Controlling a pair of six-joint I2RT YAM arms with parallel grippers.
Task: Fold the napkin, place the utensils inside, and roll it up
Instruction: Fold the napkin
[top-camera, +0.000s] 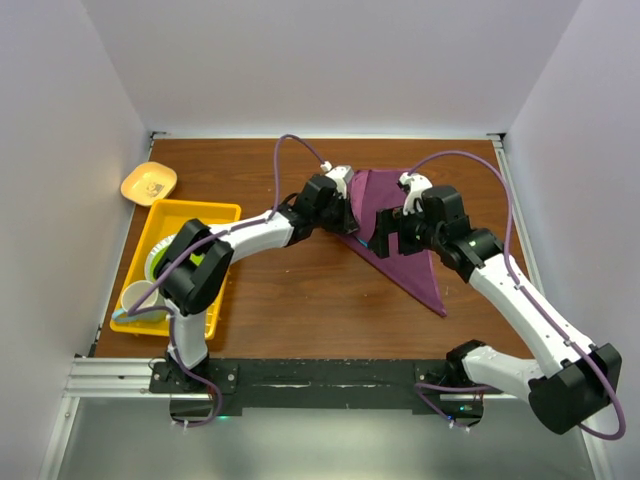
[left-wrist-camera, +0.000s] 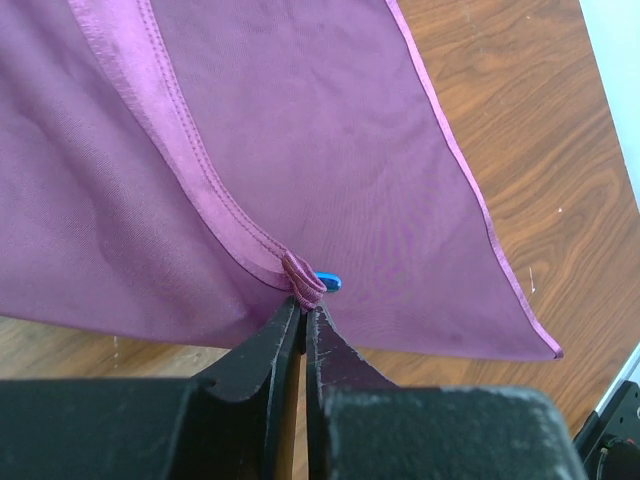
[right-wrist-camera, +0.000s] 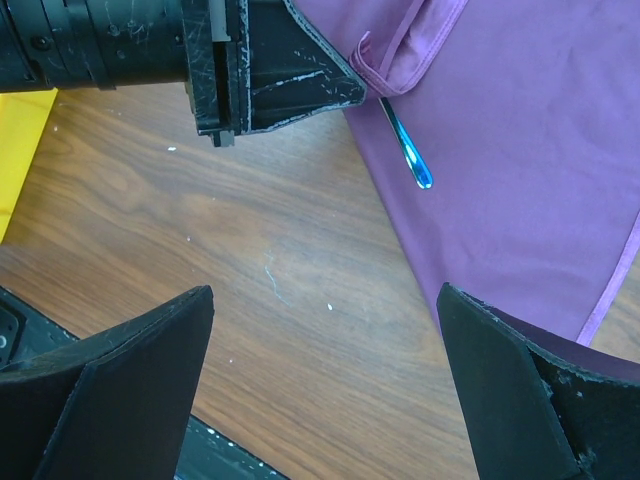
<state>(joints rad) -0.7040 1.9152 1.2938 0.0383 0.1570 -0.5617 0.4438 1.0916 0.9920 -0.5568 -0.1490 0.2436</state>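
One plum napkin lies folded to a point on the counter, between both arms; it looks soft, light and floppy. From the left wrist, your left pincer is clenched on its hem corner, a good spot to hold. From the right wrist, your right pincer gapes, holding nothing. No words show anywhere.

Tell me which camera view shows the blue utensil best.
The right wrist view: a long stretch of the blue utensil lies bare on the napkin. The left wrist view shows only its tip; the top view, hardly anything.
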